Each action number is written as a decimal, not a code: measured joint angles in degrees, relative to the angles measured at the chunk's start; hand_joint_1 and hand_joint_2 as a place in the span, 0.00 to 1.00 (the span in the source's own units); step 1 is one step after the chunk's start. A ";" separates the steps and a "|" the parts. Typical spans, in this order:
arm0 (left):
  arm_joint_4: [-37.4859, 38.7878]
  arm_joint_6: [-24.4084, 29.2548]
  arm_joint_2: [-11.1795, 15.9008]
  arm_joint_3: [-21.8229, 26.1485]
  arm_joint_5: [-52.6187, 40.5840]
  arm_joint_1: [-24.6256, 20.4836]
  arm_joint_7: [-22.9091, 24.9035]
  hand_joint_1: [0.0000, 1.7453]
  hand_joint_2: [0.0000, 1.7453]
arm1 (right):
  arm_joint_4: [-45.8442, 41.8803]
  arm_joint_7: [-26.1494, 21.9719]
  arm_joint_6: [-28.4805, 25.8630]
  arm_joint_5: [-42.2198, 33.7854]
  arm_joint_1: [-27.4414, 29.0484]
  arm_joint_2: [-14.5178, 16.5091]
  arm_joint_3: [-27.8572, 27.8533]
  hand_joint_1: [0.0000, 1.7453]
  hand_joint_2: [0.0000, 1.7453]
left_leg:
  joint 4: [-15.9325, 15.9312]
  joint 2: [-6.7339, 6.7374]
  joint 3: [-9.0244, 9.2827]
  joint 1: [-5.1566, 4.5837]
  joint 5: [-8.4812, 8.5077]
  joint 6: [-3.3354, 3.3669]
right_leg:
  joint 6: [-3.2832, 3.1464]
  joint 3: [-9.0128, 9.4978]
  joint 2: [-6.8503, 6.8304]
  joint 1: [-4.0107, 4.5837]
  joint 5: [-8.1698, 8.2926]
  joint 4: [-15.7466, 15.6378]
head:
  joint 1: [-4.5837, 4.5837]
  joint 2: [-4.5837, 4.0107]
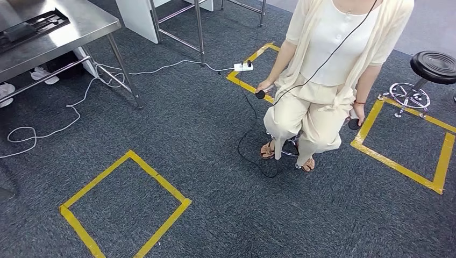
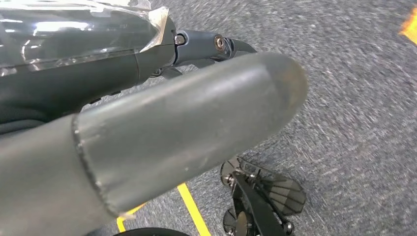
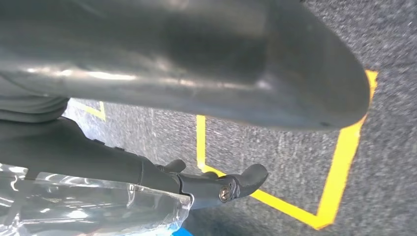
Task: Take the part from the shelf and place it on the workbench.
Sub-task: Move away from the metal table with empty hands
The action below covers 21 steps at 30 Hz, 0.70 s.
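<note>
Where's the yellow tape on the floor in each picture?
Head view: yellow tape squares on the floor, one low left, two beside the seated person.
Left wrist view: the tape runs beside the left robot hand.
Right wrist view: a tape corner beyond the right robot hand.
Shared landmark: the dark carpet.

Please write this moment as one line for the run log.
left hand: clear plastic beside it, grip unclear | right hand: same | person seated ahead | steel table far left
</note>
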 joint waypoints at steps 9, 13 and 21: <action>0.13 0.26 0.04 0.01 0.01 -0.06 0.37 0.00 0.00 | 0.01 0.30 0.72 0.87 0.15 0.02 0.00 0.00 0.00 | -14.05 -2.31 5.63 0.21 6.85 2.03 | 2.73 -3.07 3.78 0.27 -0.43 2.75 | -0.02 0.00; 0.13 0.34 0.03 0.01 0.01 0.00 0.38 0.00 0.00 | 0.01 0.33 0.74 0.89 -0.05 0.09 0.00 0.00 0.00 | -14.51 1.10 5.58 -0.07 7.15 3.05 | 2.52 -9.73 -1.30 0.28 -5.71 15.65 | 0.48 0.00; 0.13 0.36 0.00 0.01 0.01 -0.12 0.38 0.00 0.00 | 0.01 0.36 0.76 0.96 -0.22 0.00 0.00 0.00 0.00 | -14.59 6.18 6.47 -0.71 6.33 1.87 | 2.63 -2.03 -6.81 1.04 -0.60 1.51 | 0.51 0.00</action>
